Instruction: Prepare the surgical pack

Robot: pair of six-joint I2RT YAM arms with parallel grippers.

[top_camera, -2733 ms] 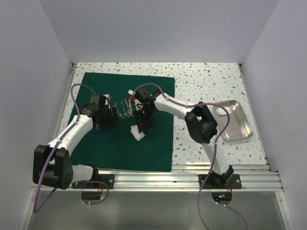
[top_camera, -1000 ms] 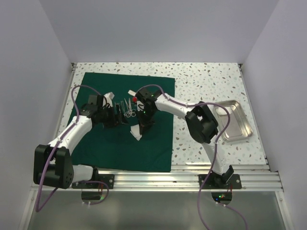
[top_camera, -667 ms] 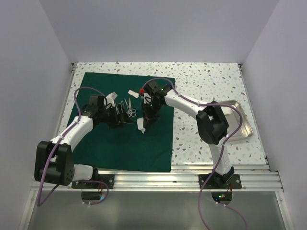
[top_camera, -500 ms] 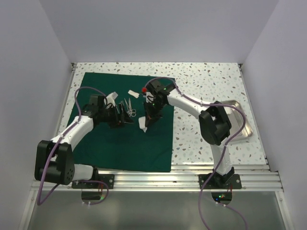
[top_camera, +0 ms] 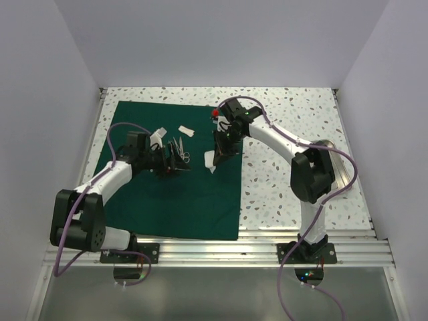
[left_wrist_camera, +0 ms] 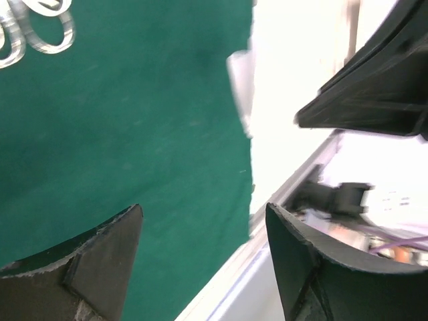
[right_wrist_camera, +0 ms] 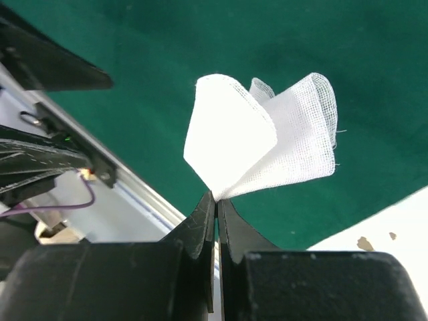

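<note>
The surgical pack [top_camera: 174, 194] is a dark green cloth spread flat on the left half of the table. My right gripper [top_camera: 218, 154] hangs above the cloth's right edge, shut on a white gauze square [top_camera: 210, 160] that dangles from it. In the right wrist view the gauze [right_wrist_camera: 261, 140] fans out from the pinched tips of that gripper [right_wrist_camera: 215, 198] over the green cloth [right_wrist_camera: 374, 73]. My left gripper [top_camera: 175, 164] is open and low over the cloth [left_wrist_camera: 134, 120], beside the steel instruments [top_camera: 180, 151]. In the left wrist view this gripper [left_wrist_camera: 202, 214] has nothing between its fingers.
One more gauze square lies on the cloth behind the instruments, whose ring handles [left_wrist_camera: 37, 27] show in the left wrist view. A steel tray [top_camera: 339, 175] sits at the right, partly behind the right arm. White walls close in both sides.
My right gripper has carried the gauze up and to the right, from the cloth's middle to its right edge. The left gripper has slid right, closer to the instruments, staying open.
</note>
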